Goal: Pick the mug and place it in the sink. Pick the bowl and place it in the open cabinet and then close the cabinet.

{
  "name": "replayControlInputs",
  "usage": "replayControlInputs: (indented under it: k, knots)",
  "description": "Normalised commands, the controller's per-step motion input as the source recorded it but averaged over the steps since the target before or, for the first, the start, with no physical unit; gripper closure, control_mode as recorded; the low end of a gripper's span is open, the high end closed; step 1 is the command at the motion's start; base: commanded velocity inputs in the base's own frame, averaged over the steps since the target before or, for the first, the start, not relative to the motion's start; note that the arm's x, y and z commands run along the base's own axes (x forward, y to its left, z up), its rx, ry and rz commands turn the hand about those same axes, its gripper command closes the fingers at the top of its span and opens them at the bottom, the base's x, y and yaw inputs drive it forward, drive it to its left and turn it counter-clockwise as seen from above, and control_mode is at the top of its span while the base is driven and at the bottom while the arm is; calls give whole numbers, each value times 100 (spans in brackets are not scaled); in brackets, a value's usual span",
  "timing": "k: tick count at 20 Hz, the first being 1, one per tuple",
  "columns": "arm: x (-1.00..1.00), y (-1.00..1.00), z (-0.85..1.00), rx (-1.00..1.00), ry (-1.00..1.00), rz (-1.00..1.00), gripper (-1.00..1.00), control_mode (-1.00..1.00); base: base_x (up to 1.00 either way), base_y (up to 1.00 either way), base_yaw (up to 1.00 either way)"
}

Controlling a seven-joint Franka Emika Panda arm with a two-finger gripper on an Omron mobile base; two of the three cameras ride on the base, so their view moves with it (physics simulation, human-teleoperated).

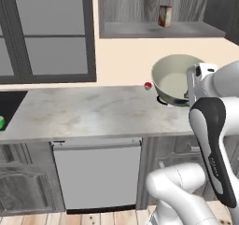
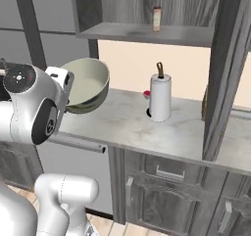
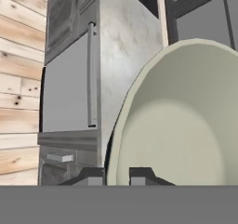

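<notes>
The gripper [image 3: 116,175] pinches the near rim of the bowl [image 2: 88,85], held tilted above the counter [image 1: 93,112] with its hollow facing back toward the robot. The right base view shows a paper towel roll [image 2: 160,98] right of the bowl. The left base view shows the mug [image 1: 1,122] far left at the sink [image 1: 9,105].

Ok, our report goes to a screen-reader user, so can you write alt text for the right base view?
A white robot arm holds a large cream bowl tilted above a pale counter, its gripper visible at the bowl's rim. Further along the counter stands a paper towel roll, and above it an open cabinet with a small carton on its shelf.
</notes>
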Motion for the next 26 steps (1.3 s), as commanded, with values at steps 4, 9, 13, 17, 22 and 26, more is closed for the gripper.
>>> replayControlInputs:
  k: [4, 9, 13, 17, 22, 26]
  knots:
    - [0, 0, 0, 0, 0, 0, 100, 100, 56, 0, -6]
    - [0, 0, 0, 0, 0, 0, 100, 100, 59, 0, -7]
    - [0, 0, 0, 0, 0, 0, 100, 100, 52, 0, -6]
    - [0, 0, 0, 0, 0, 0, 100, 100, 40, 0, -6]
    - [0, 0, 0, 0, 0, 0, 100, 100, 10, 0, -5]
    - [0, 0, 0, 0, 0, 0, 100, 100, -4, -1, -2]
